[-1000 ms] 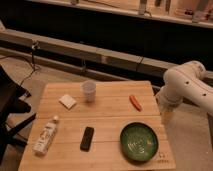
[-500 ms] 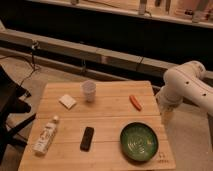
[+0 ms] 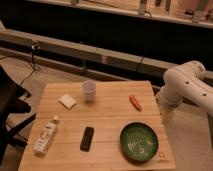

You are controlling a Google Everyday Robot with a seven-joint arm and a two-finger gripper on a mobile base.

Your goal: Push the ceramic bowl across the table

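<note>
Here the ceramic bowl (image 3: 139,142) sits upright on the table (image 3: 110,117), by the near right corner as the camera sees it. The gripper (image 3: 166,115) hangs just off the table's right edge, apart from the bowl, jaws spread wide and holding nothing. A cup (image 3: 89,91), orange piece (image 3: 135,102), white block (image 3: 67,101), dark bar (image 3: 87,138) and bottle (image 3: 45,138) lie elsewhere.

The single camera looks steeply down from above the near side of the surface (image 3: 110,115), facing the far ledge (image 3: 65,47), at middling range, framing the whole top and the end effector (image 3: 166,114) hanging just beyond its right edge.
</note>
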